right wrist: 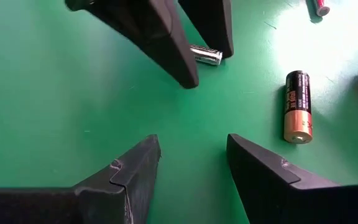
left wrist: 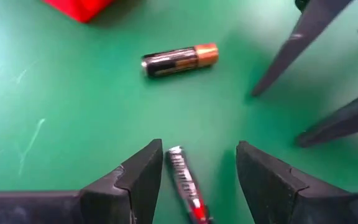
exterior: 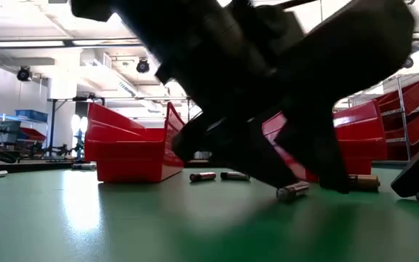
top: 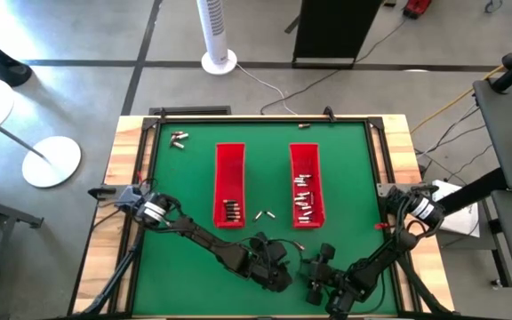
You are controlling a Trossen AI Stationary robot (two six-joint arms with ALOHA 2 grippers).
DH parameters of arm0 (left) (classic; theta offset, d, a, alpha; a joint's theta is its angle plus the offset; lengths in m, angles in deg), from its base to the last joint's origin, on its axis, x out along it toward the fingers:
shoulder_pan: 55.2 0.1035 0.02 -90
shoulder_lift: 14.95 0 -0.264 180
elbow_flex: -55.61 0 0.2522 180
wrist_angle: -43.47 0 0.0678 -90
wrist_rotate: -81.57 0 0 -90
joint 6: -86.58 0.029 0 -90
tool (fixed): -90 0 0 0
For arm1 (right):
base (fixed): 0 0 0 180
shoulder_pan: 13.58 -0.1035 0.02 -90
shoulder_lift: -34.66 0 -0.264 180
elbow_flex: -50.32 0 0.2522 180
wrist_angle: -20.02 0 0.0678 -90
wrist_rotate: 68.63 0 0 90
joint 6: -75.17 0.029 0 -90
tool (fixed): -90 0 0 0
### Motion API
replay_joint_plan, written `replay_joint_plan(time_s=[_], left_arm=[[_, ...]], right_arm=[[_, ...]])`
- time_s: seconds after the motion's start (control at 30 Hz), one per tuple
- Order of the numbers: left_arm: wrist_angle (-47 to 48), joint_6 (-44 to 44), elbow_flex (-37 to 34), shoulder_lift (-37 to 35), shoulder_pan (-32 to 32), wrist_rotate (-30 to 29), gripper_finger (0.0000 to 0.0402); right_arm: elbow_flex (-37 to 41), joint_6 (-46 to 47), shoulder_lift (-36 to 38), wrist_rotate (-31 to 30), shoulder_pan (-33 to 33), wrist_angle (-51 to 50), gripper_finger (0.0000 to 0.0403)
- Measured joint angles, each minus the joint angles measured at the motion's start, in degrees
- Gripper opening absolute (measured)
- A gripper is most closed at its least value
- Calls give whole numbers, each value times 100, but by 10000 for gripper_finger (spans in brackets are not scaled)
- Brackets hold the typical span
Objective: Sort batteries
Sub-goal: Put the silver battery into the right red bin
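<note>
Near the table's near edge, my left gripper (left wrist: 197,149) (top: 280,264) is open and low over the green mat. A small silver battery with a red end (left wrist: 185,183) (right wrist: 205,55) lies flat on the mat between its fingers, close beside one of them. My right gripper (right wrist: 191,140) (top: 318,265) is open too, facing the left one from close by, with nothing between its fingers. A black-and-copper battery (left wrist: 180,59) (right wrist: 298,106) lies loose on the mat beside both. The left red tray (top: 229,173) and the right red tray (top: 307,164) hold more batteries. My left gripper comes slanting down from the table's left, one finger on each side of the silver battery's middle (left wrist: 180,171). The battery lies flat on the mat, next to one finger (left wrist: 145,177). I cannot tell whether that finger touches it.
Two loose batteries (top: 263,215) (exterior: 217,176) lie between the trays' near ends. A few more lie at the mat's far left corner (top: 178,138), and one at the far edge (top: 305,125). The two grippers' fingers stand close together. A raised frame (top: 265,116) borders the mat.
</note>
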Motion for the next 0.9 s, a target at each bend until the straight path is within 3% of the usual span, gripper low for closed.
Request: replay_joint_plan(time_s=[0.2, 0.37, 0.53, 0.77, 0.9], left_arm=[[65, 180, 313, 59, -30, 462, 185], [601, 153, 506, 49, -72, 482, 185], [1130, 259, 755, 46, -197, 52, 185], [1742, 791, 1545, -52, -511, 2, 185], [2645, 868, 1893, -133, -686, -573, 185]], right_arm=[[0, -22, 18, 5, -42, -18, 189], [0, -17, 26, 41, -52, -19, 189], [-94, -264, 26, 72, -89, -57, 189], [-444, -1223, 17, 277, -139, -32, 189], [-747, -2005, 20, 757, 85, -44, 189]])
